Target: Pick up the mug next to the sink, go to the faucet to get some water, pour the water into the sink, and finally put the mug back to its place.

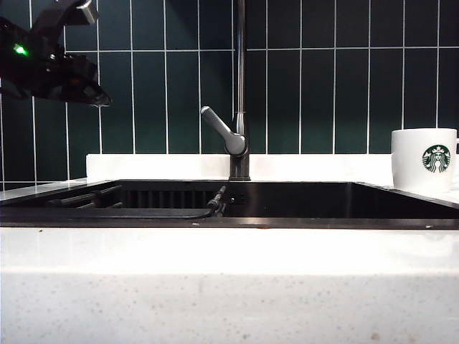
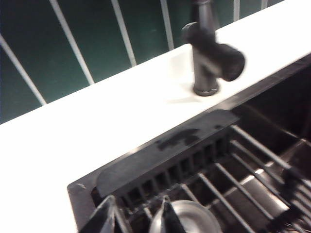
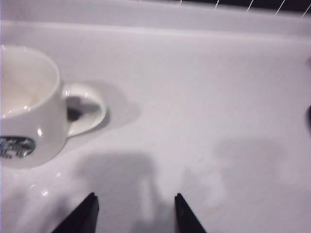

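Note:
The white mug [image 1: 423, 159] with its green logo stands upright on the white counter, right of the dark sink [image 1: 301, 199]. In the right wrist view the mug [image 3: 26, 107] looks empty, its handle [image 3: 90, 110] turned toward the bare counter. My right gripper [image 3: 135, 198] hovers open over that counter, beside the mug and apart from it. The dark faucet [image 1: 241, 86] rises behind the sink's middle with its lever [image 1: 221, 127] angled left. My left gripper [image 2: 137, 201] is open and empty over the sink's back corner [image 2: 146, 160], left of the faucet [image 2: 206, 53]. No water is in view.
A wire rack [image 2: 252, 165] and a round metal drain strainer [image 2: 189, 218] lie inside the sink. A white ledge [image 1: 158, 166] runs behind it below the dark green tile wall [image 1: 323, 86]. The left arm [image 1: 50, 68] hangs high at the left. The speckled counter front [image 1: 229, 287] fills the foreground.

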